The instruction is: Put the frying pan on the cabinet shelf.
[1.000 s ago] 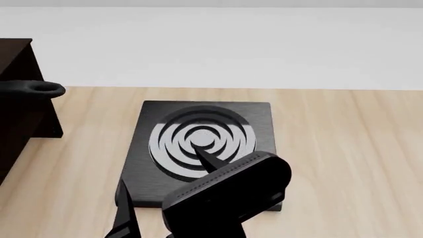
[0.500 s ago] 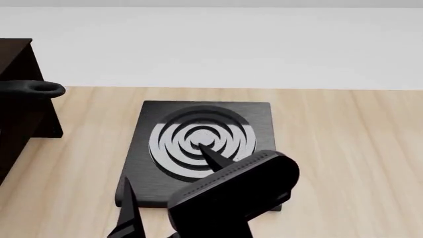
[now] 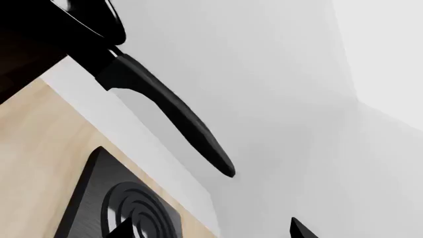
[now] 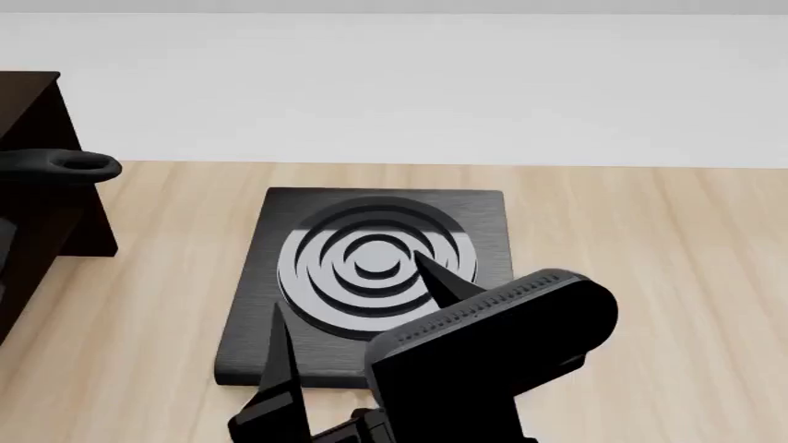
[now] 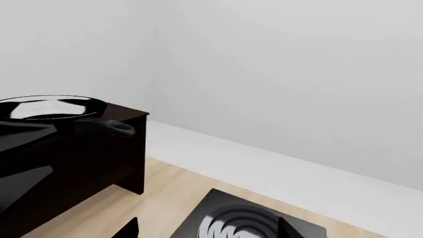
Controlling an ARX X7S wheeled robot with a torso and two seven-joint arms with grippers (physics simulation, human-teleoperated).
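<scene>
Resting: frying pan point(image 5: 49, 108) on cabinet shelf point(image 5: 126, 115), well clear of jaws.
Right gripper point(image 4: 357, 314): jaws apart, over stove plate point(image 4: 486, 217).
Left gripper: jaws' state untellable.

1. No text, label, brand, number or sign can be read on the stove plate point(image 4: 369, 277)
2. None is legible on the cabinet point(image 5: 73, 163) beside it, nor on the frying pan point(image 5: 49, 106)
</scene>
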